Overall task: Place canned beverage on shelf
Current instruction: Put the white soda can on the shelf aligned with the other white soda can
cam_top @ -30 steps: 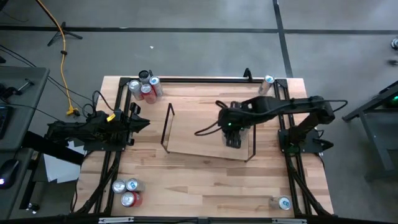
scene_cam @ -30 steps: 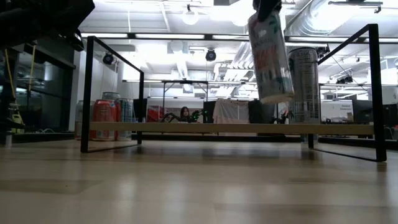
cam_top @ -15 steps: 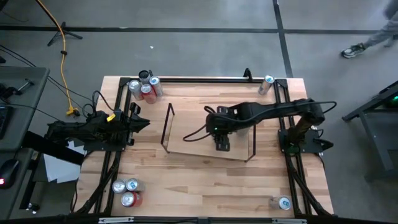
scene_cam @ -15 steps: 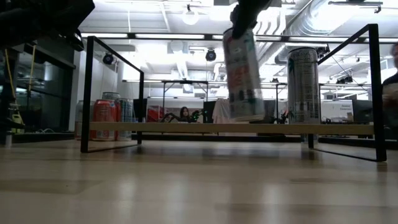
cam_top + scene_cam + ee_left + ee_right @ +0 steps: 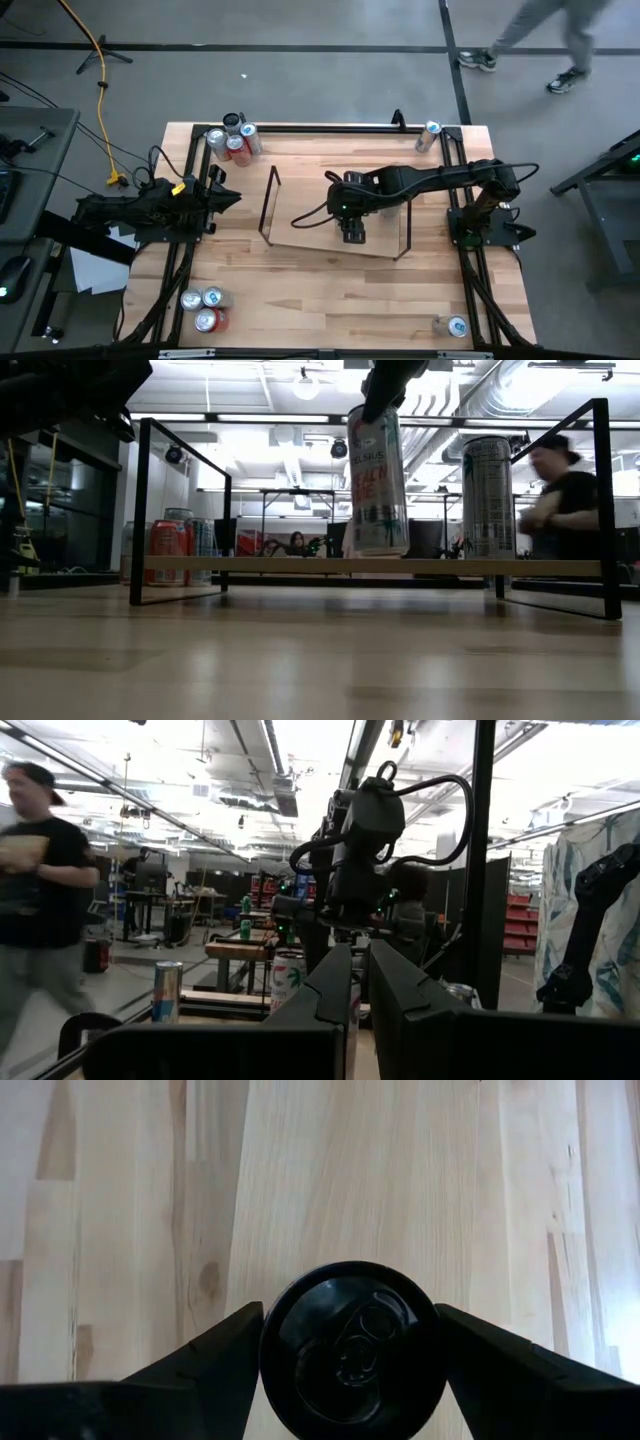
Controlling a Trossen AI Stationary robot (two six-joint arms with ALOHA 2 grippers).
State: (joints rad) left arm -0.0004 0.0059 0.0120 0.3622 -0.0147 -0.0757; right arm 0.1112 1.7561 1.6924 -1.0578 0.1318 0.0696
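Since a second ago, the held can [image 5: 378,480] has been carried leftward along the shelf [image 5: 370,566] and brought upright, its base at board level. At the table's left edge, the left gripper [image 5: 358,982] is parked with fingers nearly together. Right gripper [image 5: 350,1348] is clamped around the can's top; it should be released only once the base sits flat. On the shelf, another tall can stands to the right.

- The tall can [image 5: 378,482] over the shelf [image 5: 372,566] shows "CELSIUS" near its top in the low view.
- Its larger lettering underneath seems to read "PEACH VIBE".
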